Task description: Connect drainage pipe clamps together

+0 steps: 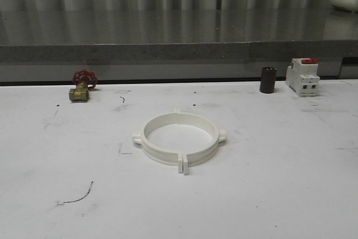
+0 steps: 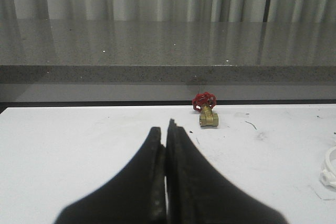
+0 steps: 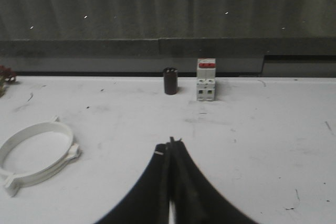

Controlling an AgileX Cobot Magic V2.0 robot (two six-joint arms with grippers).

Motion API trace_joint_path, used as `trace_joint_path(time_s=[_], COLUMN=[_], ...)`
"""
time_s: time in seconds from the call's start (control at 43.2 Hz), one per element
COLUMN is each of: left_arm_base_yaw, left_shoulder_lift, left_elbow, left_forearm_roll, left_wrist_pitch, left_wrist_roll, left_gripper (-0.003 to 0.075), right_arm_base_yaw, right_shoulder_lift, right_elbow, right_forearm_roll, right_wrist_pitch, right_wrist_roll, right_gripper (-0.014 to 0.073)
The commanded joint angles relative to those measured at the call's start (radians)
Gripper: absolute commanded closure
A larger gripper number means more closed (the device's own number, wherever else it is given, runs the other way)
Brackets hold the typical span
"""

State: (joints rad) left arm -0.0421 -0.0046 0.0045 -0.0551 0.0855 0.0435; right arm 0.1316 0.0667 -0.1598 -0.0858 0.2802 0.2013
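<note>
Drainage pipe clamps (image 1: 180, 138): two white half-rings lying flat on the table (image 1: 279, 194), joined into one closed ring; paired flat tabs meet at the near and far seams, and a small lug projects at each side.
Clamps, relative to the grippers: in the right wrist view the ring (image 3: 35, 153) lies to the left of the right gripper and slightly ahead of its tips, apart from it; in the left wrist view only a white edge of it (image 2: 329, 169) shows, well off to the right of the left gripper.
Left gripper (image 2: 164, 132): black fingers pressed together, tip to tip, nothing between them; it hangs over bare table.
Right gripper (image 3: 169, 146): fingers likewise closed against each other and empty, over bare table.
Valve (image 1: 81, 87): brass body with a red handwheel, ahead of the left gripper and a little to its right, near the table's far edge.
Dark cylinder (image 1: 268, 80): short, upright, straight ahead of the right gripper near the far edge.
Breaker (image 1: 302, 76): white boxy unit with a red top, just beside the cylinder, ahead and slightly right of the right gripper.
Table surface: white, with scattered dark scuffs and pen marks.
</note>
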Motion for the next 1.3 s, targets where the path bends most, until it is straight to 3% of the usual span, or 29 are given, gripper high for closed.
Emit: trace_joint_path(time_s=[0.0,0.162,0.51,0.672,0.857,0.927,1.274], left_arm_base_yaw=[-0.001,-0.001,-0.001,-0.001,-0.001,-0.001,-0.001], left_shoulder_lift=[-0.011,-0.011,-0.01,-0.01,-0.01,-0.01,-0.01], left_elbow=[0.023,0.023,0.023,0.023,0.023,0.023,0.023], left_forearm_roll=[-0.001,-0.001,-0.001,-0.001,-0.001,-0.001,-0.001], left_wrist_pitch=[-0.086,-0.086,-0.086,-0.086,-0.086,-0.086,-0.086], left_wrist_roll=[-0.011,-0.011,-0.011,-0.011,-0.011,-0.011,-0.011], left_gripper=[0.0741,0.0741,0.0741,0.0741,0.0741,0.0741,0.0741], right_arm_base_yaw=[-0.054,-0.105,-0.104,-0.104,-0.104,-0.104,-0.138], right_shoulder_lift=[-0.037,-0.094,-0.093,-0.094,-0.094,-0.094,-0.094], right_elbow=[0.056,0.186,0.183,0.183,0.183,0.183,0.183], right_forearm_roll=[0.023,0.041,0.042,0.046,0.215,0.27,0.218], right_wrist_pitch=[-0.182,-0.292,-0.275,-0.361,-0.324,-0.336,-0.339], right_wrist_roll=[-0.01,-0.01,-0.01,-0.014,-0.223,-0.237,-0.212], right_gripper=[0.0652,0.0652,0.0652,0.0652,0.0652,0.0652,0.0652])
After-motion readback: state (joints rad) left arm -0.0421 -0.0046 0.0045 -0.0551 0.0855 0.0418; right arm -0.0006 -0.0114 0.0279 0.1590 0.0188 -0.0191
